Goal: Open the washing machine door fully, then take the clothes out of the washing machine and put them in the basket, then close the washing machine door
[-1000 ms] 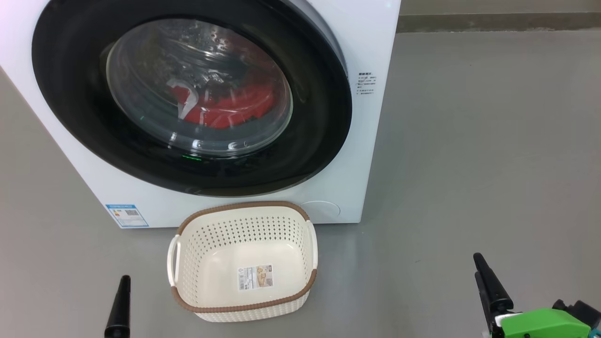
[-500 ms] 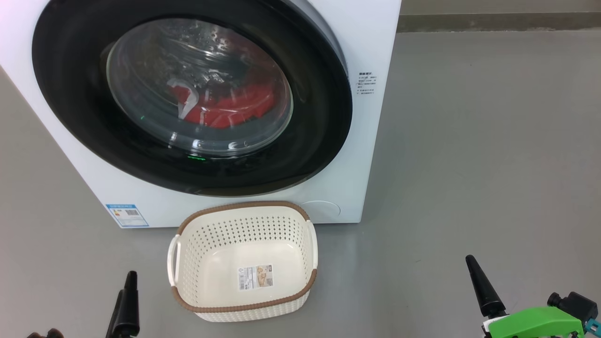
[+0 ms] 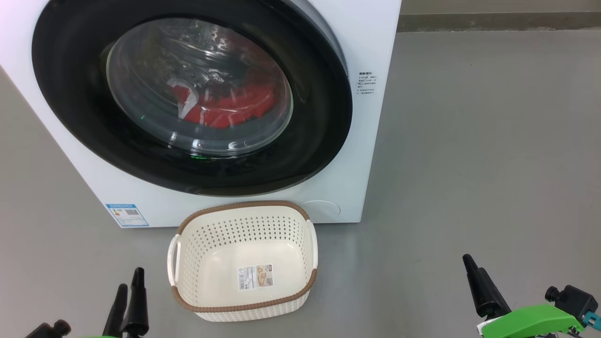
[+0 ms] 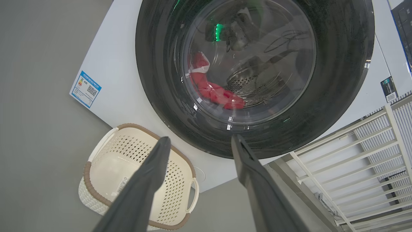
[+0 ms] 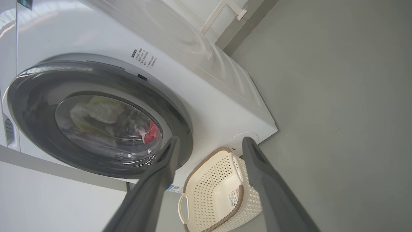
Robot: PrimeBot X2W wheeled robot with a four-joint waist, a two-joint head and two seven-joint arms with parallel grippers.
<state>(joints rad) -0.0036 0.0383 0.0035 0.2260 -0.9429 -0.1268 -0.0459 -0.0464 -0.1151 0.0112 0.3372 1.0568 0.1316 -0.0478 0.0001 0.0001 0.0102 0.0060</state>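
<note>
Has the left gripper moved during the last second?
Yes. In the head view the left gripper has shifted up and to the right, nearer the basket, which has stayed put.

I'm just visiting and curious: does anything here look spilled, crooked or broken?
Nothing stands out. The basket sits upright and empty on the floor before the washing machine, and the red clothes lie inside, behind its door.
</note>
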